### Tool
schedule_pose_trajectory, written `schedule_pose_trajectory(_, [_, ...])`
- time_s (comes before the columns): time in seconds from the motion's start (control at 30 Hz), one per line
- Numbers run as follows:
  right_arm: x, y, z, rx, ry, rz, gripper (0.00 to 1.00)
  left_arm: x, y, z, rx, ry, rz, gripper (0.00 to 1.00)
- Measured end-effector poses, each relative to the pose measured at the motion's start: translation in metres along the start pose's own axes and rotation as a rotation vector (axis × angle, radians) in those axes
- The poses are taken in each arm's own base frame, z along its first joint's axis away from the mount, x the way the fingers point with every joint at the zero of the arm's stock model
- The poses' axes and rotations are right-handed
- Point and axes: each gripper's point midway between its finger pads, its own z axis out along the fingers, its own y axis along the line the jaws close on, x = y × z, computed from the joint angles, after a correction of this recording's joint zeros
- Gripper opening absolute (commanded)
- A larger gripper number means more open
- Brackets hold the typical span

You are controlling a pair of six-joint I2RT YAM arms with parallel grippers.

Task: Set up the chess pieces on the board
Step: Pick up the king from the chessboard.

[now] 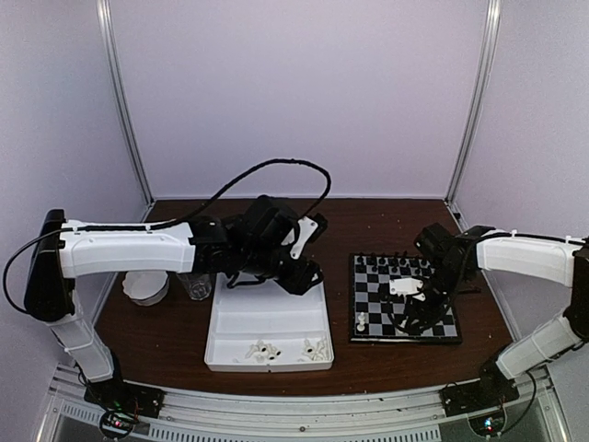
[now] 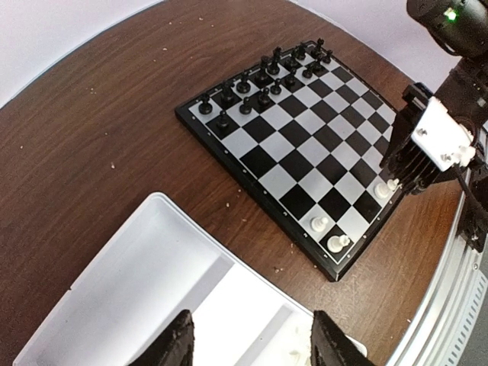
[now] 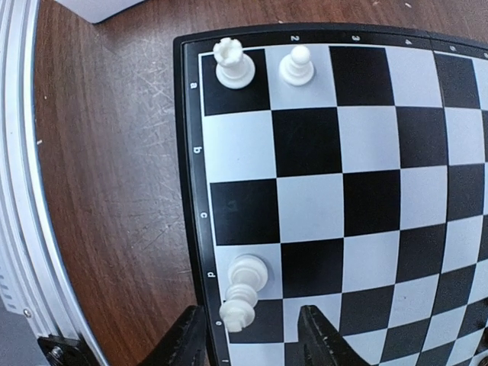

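Observation:
The board (image 1: 405,340) lies right of centre. Black chess pieces (image 2: 263,80) fill its far two rows. Near its front left corner stand a white rook (image 3: 232,62) and a white pawn (image 3: 296,65). A taller white piece (image 3: 245,290) stands upright on an edge square farther along. My right gripper (image 3: 252,339) hovers just over that piece, open, with both fingers clear of it. My left gripper (image 2: 253,347) hangs open and empty over the white tray (image 1: 221,318). More white pieces (image 1: 264,350) lie in the tray's front compartments.
A clear cup (image 1: 196,285) and a round white dish (image 1: 145,287) sit left of the tray. The metal rail (image 1: 294,405) runs along the near table edge. Pale walls close in on three sides.

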Motion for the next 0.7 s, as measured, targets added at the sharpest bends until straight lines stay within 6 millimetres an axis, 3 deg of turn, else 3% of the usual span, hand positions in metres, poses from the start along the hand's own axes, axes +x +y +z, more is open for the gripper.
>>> schedule_pose_trajectory(0.33, [-0.003,0.001,0.011,-0.025,0.022,-0.014,0.14,0.000,0.003,-0.006,-0.011,-0.014,-0.010,0.52])
schedule_pose_trajectory(0.5, [-0.002,0.000,0.009,-0.014,0.026,-0.013,0.12,0.004,0.005,-0.005,-0.017,-0.006,-0.010,0.52])
schedule_pose_trajectory(0.7, [0.001,-0.001,-0.008,0.064,0.019,-0.031,0.11,0.004,0.007,-0.005,-0.025,-0.008,-0.011,0.52])
